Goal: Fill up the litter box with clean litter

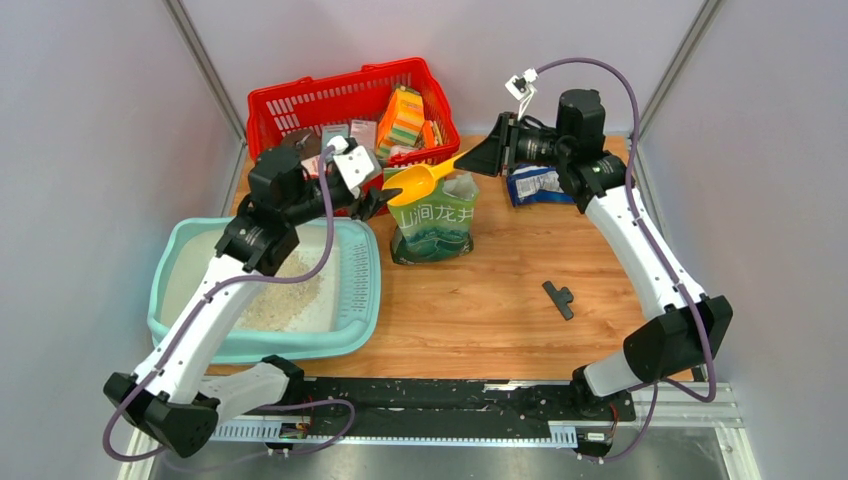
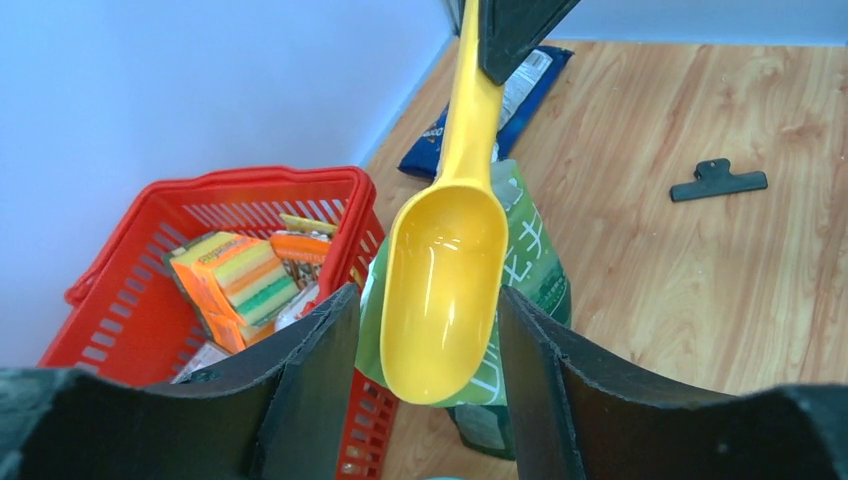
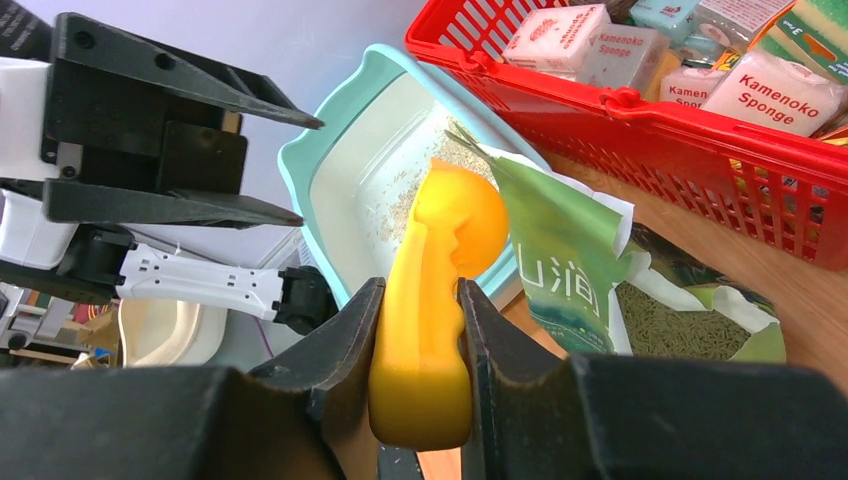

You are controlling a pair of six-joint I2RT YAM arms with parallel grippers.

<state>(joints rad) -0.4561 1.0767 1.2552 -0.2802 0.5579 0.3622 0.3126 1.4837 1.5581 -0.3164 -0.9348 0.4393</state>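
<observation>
The pale teal litter box (image 1: 366, 290) sits at the left and holds a loose heap of clean litter (image 1: 285, 298). It also shows in the right wrist view (image 3: 322, 150), with grains (image 3: 418, 172) inside. My right gripper (image 1: 482, 158) is shut on the handle of a yellow scoop (image 1: 420, 183), seen in the right wrist view (image 3: 420, 345). The scoop bowl (image 2: 445, 290) is empty and hangs over the open green litter bag (image 1: 436, 226). My left gripper (image 1: 386, 197) is open, and its fingers (image 2: 320, 360) flank the bowl's tip without touching it.
A red mesh basket (image 1: 290, 110) with sponge packs stands behind the litter box and the bag. A blue packet (image 1: 535, 184) lies under the right arm. A black clip (image 1: 559, 298) lies on the wood at the right. Walls close in both sides.
</observation>
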